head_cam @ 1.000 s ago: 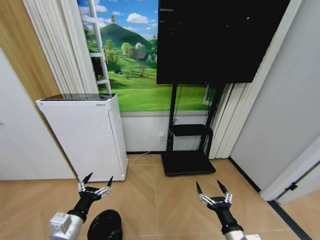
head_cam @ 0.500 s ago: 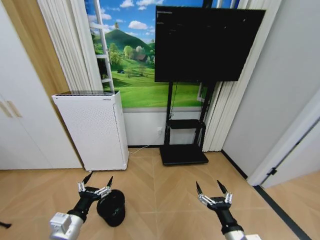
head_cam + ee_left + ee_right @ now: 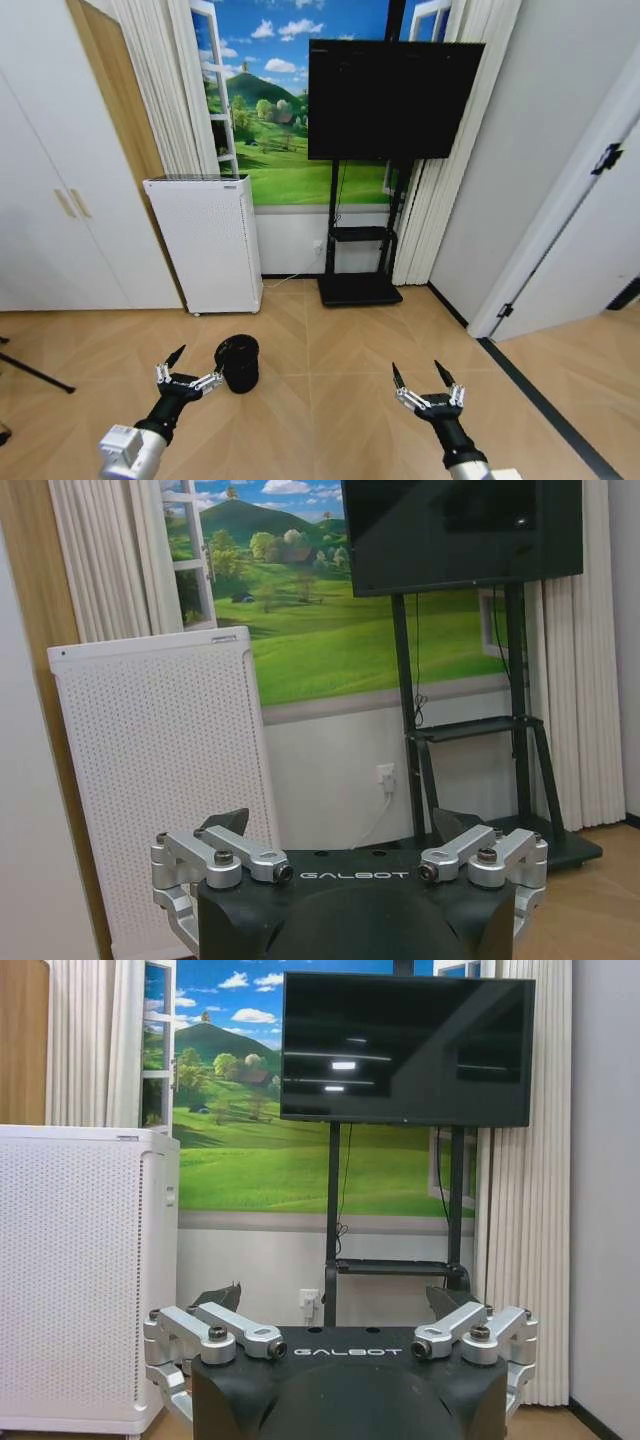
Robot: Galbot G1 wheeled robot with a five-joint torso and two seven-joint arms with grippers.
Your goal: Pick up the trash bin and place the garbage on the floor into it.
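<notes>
Head view has the bin [image 3: 238,362] upright on the wood floor [image 3: 330,350], a bit in front of the white appliance [image 3: 210,240] by the wall. Left gripper [image 3: 190,364] hovers well above and back from it, wide open, holding nothing. Right gripper [image 3: 424,377] is well off to the other side, also spread open and empty. TV [image 3: 390,100] on its stand behind.

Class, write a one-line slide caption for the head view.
Both open grippers, left and right, held high over the wood floor, the trash bin standing before the left one.
</notes>
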